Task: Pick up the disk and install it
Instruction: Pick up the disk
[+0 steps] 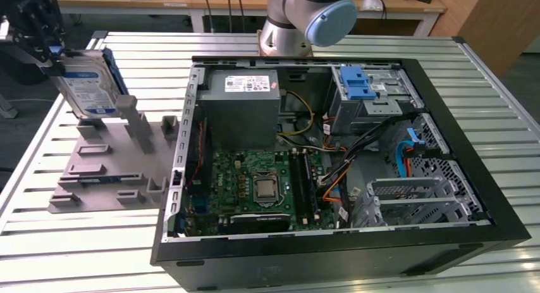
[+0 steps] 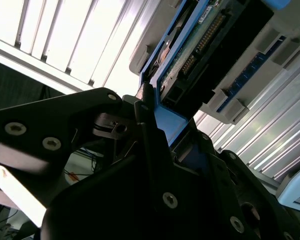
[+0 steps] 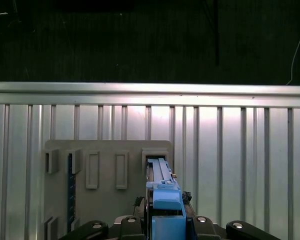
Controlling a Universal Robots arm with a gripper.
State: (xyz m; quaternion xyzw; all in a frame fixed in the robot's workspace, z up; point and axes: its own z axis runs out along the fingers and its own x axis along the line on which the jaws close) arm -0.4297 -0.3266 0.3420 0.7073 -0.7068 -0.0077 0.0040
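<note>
**Exterior view:** At this view's far left, the arm's black jaws are clamped on the upper end of the disk [image 1: 87,84]. The disk hangs tilted with its blue-and-white label facing the camera. Its lower end is at the back of a grey fixture [image 1: 110,173] that lies on the slatted table [image 1: 67,255]. Whether it touches the fixture I cannot tell. To the exterior view's right lies an open computer case [image 1: 472,230]. Inside it are the grey power supply [image 1: 243,109], the green motherboard [image 1: 262,185] and a drive cage with a blue latch [image 1: 358,84].

**Second wrist view:** The disk [image 2: 200,50] shows its circuit-board side and connector. Its blue rail [image 2: 165,120] is pinched between the black fingers [image 2: 150,150]. The grey fixture [image 2: 250,85] lies just beyond.

**First wrist view:** The disk [image 3: 162,185] is seen edge-on, with its blue end gripped in the jaws. Its far end lines up with the corner slot of the fixture [image 3: 105,150], which rests on the table [image 3: 240,150].
</note>
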